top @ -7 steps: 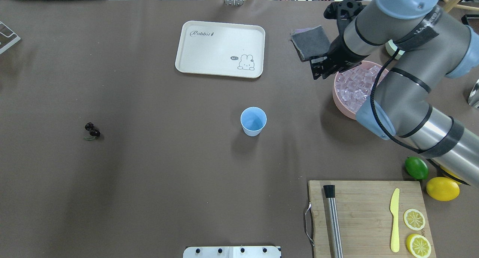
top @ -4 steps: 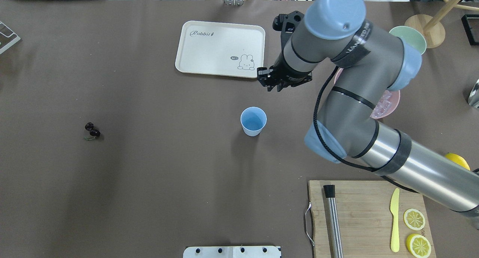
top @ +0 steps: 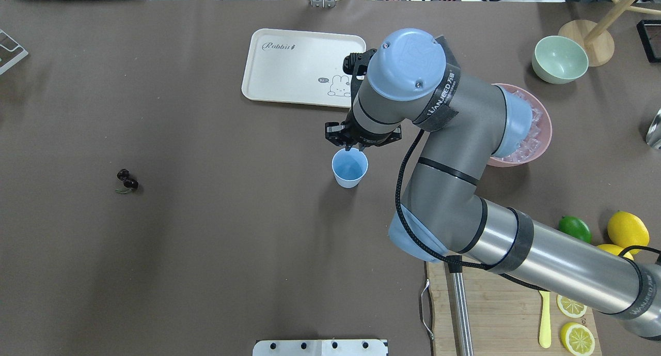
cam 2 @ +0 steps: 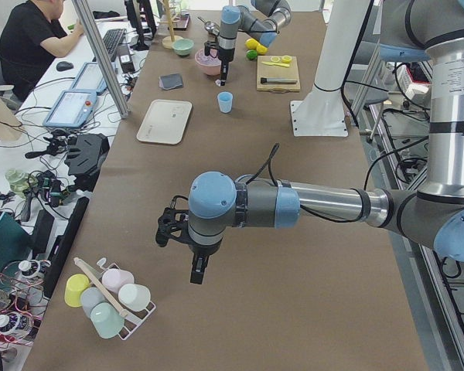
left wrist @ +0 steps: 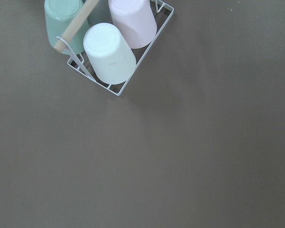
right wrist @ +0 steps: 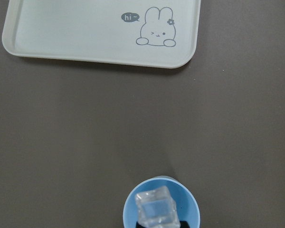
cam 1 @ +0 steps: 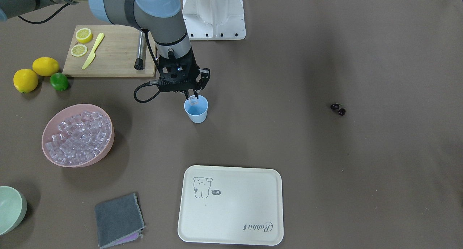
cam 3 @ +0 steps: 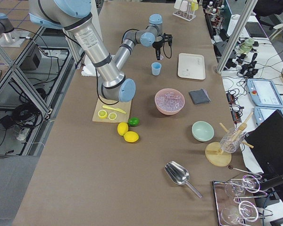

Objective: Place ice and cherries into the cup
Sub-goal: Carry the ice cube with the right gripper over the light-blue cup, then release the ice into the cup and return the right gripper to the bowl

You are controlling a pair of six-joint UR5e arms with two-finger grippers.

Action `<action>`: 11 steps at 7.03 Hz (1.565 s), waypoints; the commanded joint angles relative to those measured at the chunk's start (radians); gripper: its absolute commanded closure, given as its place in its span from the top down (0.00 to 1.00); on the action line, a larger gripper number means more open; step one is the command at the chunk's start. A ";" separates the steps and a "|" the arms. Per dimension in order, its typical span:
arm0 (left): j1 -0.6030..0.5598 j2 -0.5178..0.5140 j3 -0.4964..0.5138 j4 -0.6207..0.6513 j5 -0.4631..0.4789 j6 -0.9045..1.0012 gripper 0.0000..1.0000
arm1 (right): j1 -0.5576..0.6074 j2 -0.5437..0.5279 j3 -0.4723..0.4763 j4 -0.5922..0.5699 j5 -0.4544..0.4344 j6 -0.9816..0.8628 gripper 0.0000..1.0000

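The light-blue cup [top: 350, 169] stands upright mid-table; it also shows in the front view [cam 1: 196, 114] and at the bottom of the right wrist view [right wrist: 133, 202]. My right gripper [cam 1: 194, 98] hangs just above the cup's mouth, shut on one clear ice cube [right wrist: 155, 209]. More ice [cam 1: 77, 133] fills the pink bowl [cam 1: 105, 152]. The cherries [top: 127, 181] lie as a dark pair far to the left of the cup, alone on the table. My left gripper [cam 2: 196, 275] shows only in the exterior left view, far from the cup; I cannot tell whether it is open.
A cream rabbit tray [top: 304, 66] lies beyond the cup. A pale green bowl [top: 560, 59], a lime [top: 574, 231] and lemons, a cutting board [cam 1: 108, 52] and a grey cloth [cam 1: 117, 220] are around. A wire rack of cups [left wrist: 111, 52] lies below my left wrist.
My right arm swung from over the pink bowl leftward and toward the robot, past the tray's corner, and now holds the ice cube over the cup. Cup and cherries have not moved.
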 commanded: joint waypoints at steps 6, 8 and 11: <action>0.000 0.007 -0.015 0.000 0.000 0.000 0.98 | 0.127 -0.268 0.105 0.016 0.004 -0.275 0.99; -0.002 0.009 -0.015 0.000 0.000 0.000 0.98 | 0.217 -0.334 0.102 0.017 0.033 -0.435 0.97; -0.005 0.015 -0.025 0.000 0.000 0.000 0.98 | 0.251 -0.379 0.083 0.030 0.044 -0.546 0.95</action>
